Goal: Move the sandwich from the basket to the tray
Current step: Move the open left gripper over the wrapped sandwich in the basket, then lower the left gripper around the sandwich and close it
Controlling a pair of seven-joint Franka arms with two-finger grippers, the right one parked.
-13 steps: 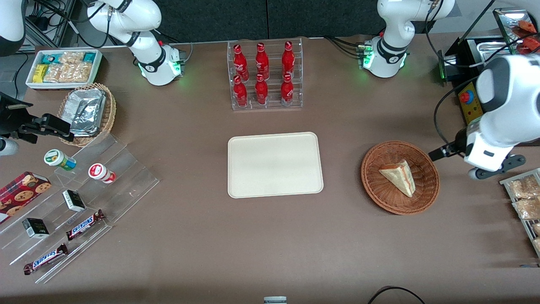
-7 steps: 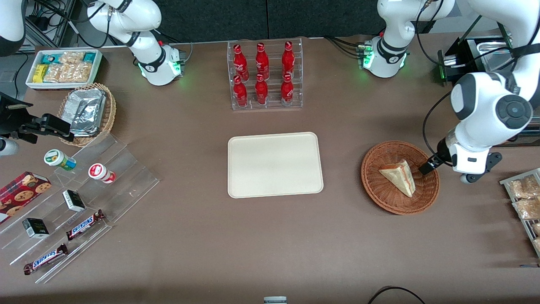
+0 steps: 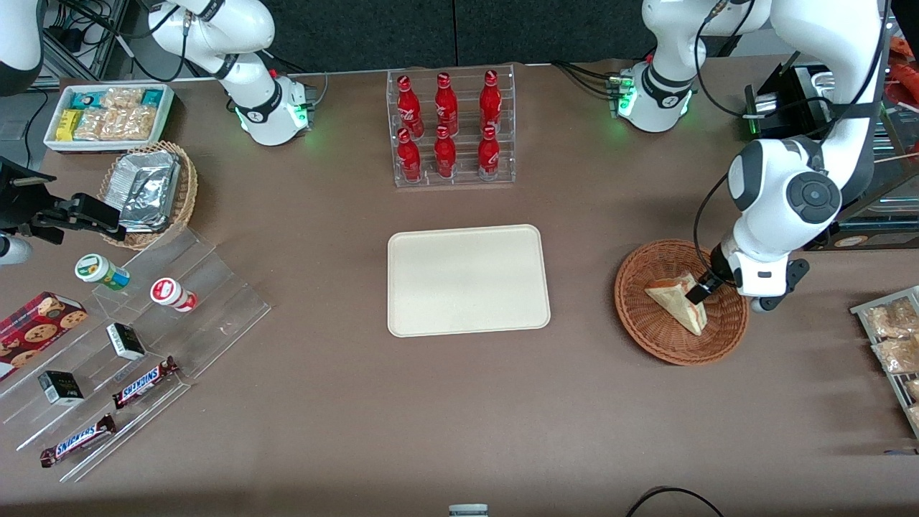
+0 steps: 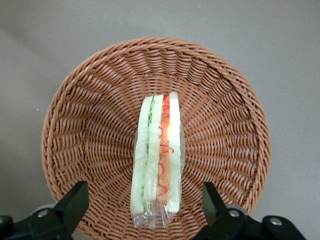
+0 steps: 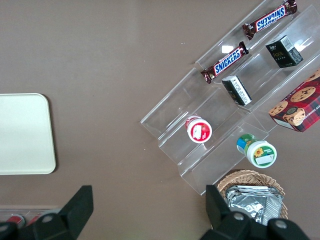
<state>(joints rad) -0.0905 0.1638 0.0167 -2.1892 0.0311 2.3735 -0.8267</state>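
The pale triangular sandwich wedge (image 4: 156,157) is seen lying in the round reddish-brown wicker basket (image 4: 90,125), right of frame centre, between the spread-apart fingers of the tool (image 3: 700,291) held above it.

Left arm reaching out from its base, elbow high, forearm dropping down toward the working arm's end of the table. Wrist bent so the gripper (image 3: 698,293) points straight down. In the wrist view the gripper (image 4: 142,202) has its jaws spread wide, one finger (image 4: 75,202) at about 8 o'clock, the other at about 4 o'clock, nothing between them touched
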